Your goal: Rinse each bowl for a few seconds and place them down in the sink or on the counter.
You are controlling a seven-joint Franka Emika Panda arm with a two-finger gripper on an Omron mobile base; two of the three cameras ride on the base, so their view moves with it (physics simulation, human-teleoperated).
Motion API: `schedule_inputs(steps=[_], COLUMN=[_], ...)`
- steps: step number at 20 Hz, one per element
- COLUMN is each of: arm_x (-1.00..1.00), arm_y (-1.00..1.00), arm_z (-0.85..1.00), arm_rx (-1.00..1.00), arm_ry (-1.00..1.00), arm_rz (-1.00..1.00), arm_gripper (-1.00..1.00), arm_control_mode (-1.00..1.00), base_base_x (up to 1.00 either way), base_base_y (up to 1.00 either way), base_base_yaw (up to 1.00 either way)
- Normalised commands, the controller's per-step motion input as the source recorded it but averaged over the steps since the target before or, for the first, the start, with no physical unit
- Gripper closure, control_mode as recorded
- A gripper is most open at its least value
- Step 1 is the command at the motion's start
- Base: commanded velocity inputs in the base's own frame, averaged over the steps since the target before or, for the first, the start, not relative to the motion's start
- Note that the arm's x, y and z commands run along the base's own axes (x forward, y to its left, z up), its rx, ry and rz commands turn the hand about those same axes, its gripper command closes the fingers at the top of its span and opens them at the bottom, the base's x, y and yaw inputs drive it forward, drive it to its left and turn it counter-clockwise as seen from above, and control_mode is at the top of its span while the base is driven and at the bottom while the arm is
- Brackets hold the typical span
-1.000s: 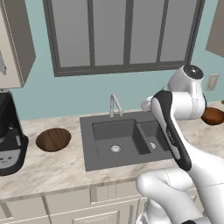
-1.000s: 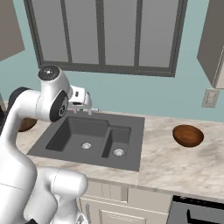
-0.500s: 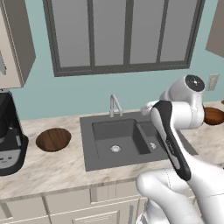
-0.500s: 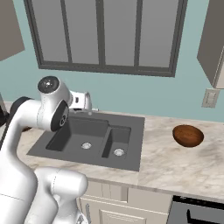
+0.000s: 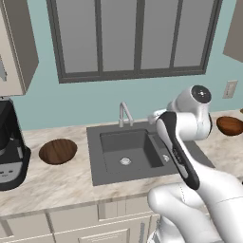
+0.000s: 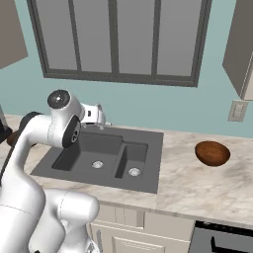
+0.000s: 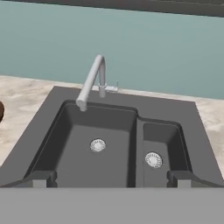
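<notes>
One dark-brown bowl (image 5: 58, 151) lies on the counter (image 5: 61, 182) left of the sink (image 5: 95, 163). A more reddish bowl (image 5: 230, 125) (image 6: 212, 152) lies on the counter to the sink's right. My gripper (image 6: 102, 119) (image 5: 153, 116) hangs in the air over the sink, open, with nothing between its fingers. In the hand view the gripper (image 7: 111, 181) looks down at both basins of the sink (image 7: 192, 118) and at the faucet (image 7: 92, 81). The left bowl's edge (image 7: 1, 111) shows at that view's left border.
A black coffee machine (image 5: 9, 147) stands at the counter's far left. The silver gooseneck faucet (image 5: 124, 113) rises behind the sink, under a window. Cream cabinet fronts run below the counter. A dark appliance (image 6: 222, 242) sits low on the right.
My arm's upper joint has sunk a little and the hand has dipped slightly over the sink. Both bowls lie where they were.
</notes>
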Motion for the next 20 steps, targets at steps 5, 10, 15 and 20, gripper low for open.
schedule_inputs(steps=[5, 10, 15, 20], arm_x=[0.37, 0.29, 0.27, 0.2], arm_y=[-0.01, -0.07, -0.08, -0.14], arm_z=[-0.13, -0.12, -0.13, -0.11], arm_rx=[0.0, 0.0, 0.0, 0.0], arm_ry=[-0.05, -0.06, -0.03, -0.01], arm_rz=[0.01, 0.03, 0.03, 0.04], arm_gripper=[-1.0, -1.0, -1.0, -1.0], arm_control_mode=[-1.0, -1.0, -1.0, -1.0], base_base_x=[0.0, 0.0, 0.0, 0.0], base_base_y=[0.0, 0.0, 0.0, 0.0], base_base_yaw=[0.0, 0.0, 0.0, 0.0])
